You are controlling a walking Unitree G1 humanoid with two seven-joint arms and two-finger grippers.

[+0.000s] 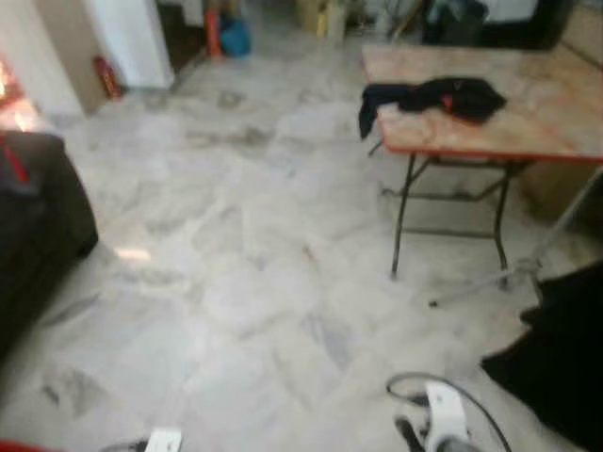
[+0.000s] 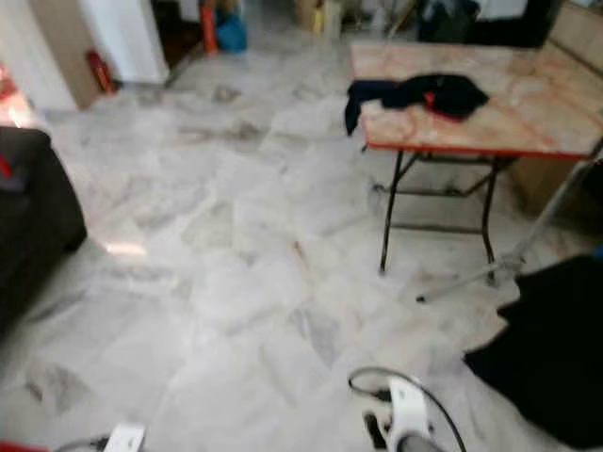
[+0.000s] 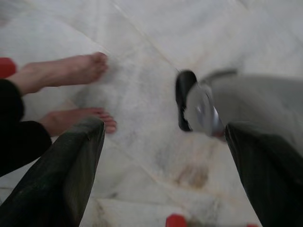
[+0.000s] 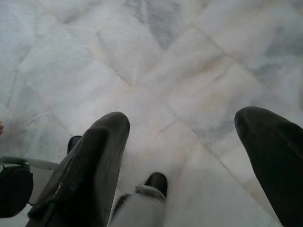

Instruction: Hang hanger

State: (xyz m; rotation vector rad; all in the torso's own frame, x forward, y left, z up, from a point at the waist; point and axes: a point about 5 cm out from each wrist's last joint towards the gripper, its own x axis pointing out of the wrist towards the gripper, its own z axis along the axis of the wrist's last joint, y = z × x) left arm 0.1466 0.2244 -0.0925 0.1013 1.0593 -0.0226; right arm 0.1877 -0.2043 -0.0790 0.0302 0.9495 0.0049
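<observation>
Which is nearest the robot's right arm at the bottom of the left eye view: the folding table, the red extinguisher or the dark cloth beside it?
1. Dark cloth, beside the right arm.
2. Folding table, ahead, right.
3. Red extinguisher, far left wall.

arms: silver, blurred | left gripper (image 3: 161,161): 2 black fingers | right gripper (image 4: 189,161): likewise, possibly scuffed

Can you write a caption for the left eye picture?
Black garment draped on a red-edged folding table across a white marble floor.

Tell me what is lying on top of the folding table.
A crumpled black garment with a bit of red lies on the folding table, one end hanging over its near corner. Whatever the cloth covers, a hanger included, cannot be seen.
</observation>
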